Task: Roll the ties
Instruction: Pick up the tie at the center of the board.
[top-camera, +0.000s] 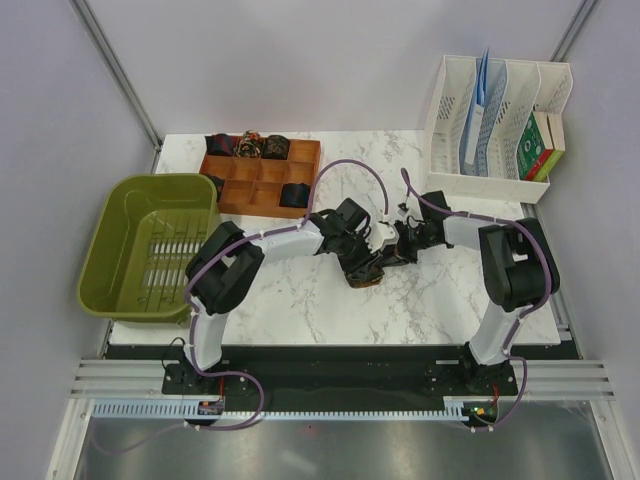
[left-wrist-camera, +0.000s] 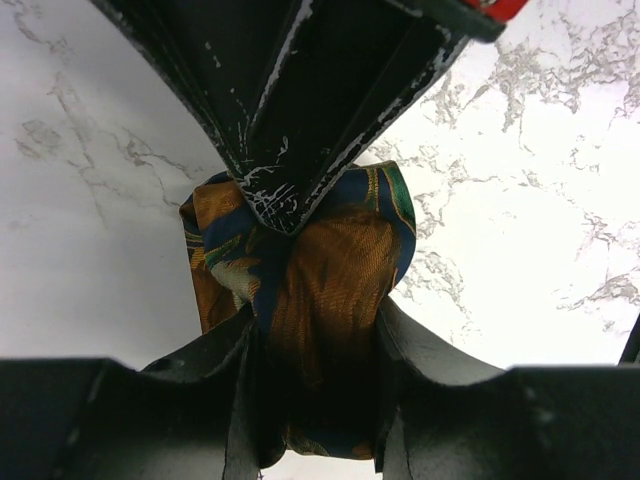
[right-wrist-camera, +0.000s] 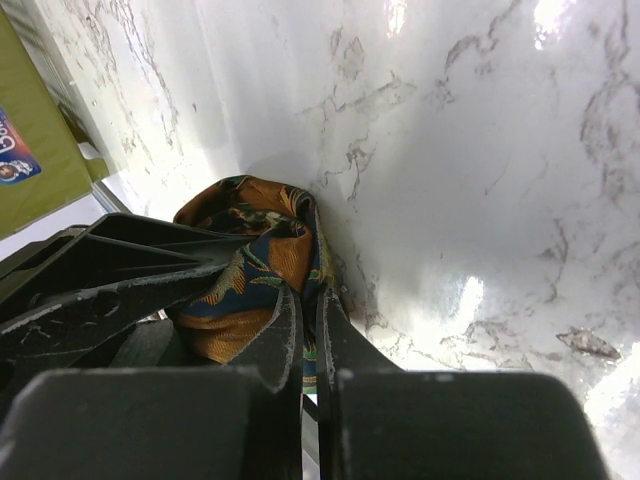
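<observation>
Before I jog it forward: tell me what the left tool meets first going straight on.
The left tool is already closed on the tie roll; just beyond, likely touching, the right tool pinches it head-on.

1. From above, the patterned tie (top-camera: 366, 279) is almost wholly covered by the left gripper (top-camera: 365, 266) and right gripper (top-camera: 386, 257) meeting over it; only a brown sliver shows
2. In the left wrist view its lower end stops just above the bottom edge, and the right gripper's tips cover its top
3. In the right wrist view its near side sits behind that gripper's fingers (right-wrist-camera: 285, 345)
4. The rolled ties (top-camera: 250, 147) in the wooden tray (top-camera: 262, 186) are too small for their patterns to be made out
5. The blue label (right-wrist-camera: 15, 150) is cut off, its lettering only partly readable
</observation>
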